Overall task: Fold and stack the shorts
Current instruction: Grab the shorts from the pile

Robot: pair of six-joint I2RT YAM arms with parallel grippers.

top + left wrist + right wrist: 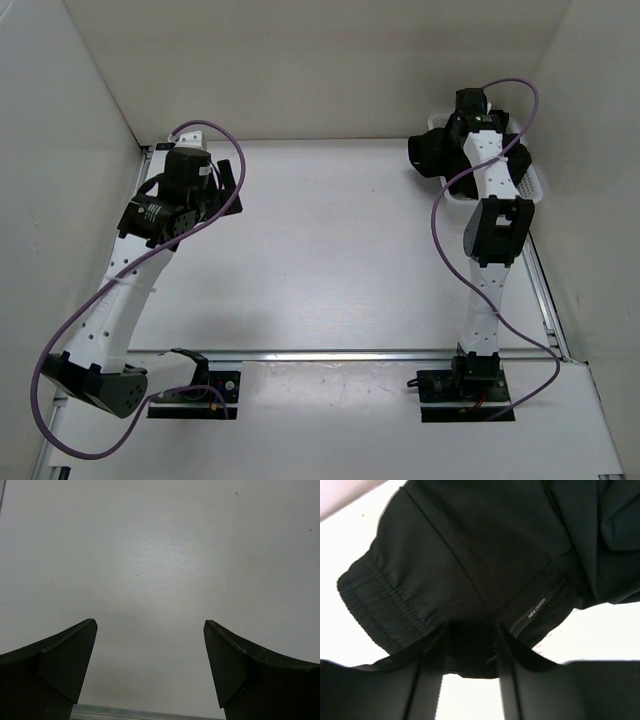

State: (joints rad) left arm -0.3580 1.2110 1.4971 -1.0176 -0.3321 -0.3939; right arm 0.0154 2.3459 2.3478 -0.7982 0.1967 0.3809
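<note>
The black shorts (428,155) lie heaped at the far right corner of the counter (330,240), bunched over the left side of a white mesh basket (530,190). The right fingers (427,680) stand narrow, one on each side of a fold of the fabric, just below the gathered elastic waistband (380,605) and a small white label (536,608). Whether they pinch that fold, I cannot tell. The left fingers (60,665) are spread wide above the counter near its far left corner.

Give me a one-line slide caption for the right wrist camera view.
Right gripper straddling a fold of the black shorts, near the elastic waistband.
</note>
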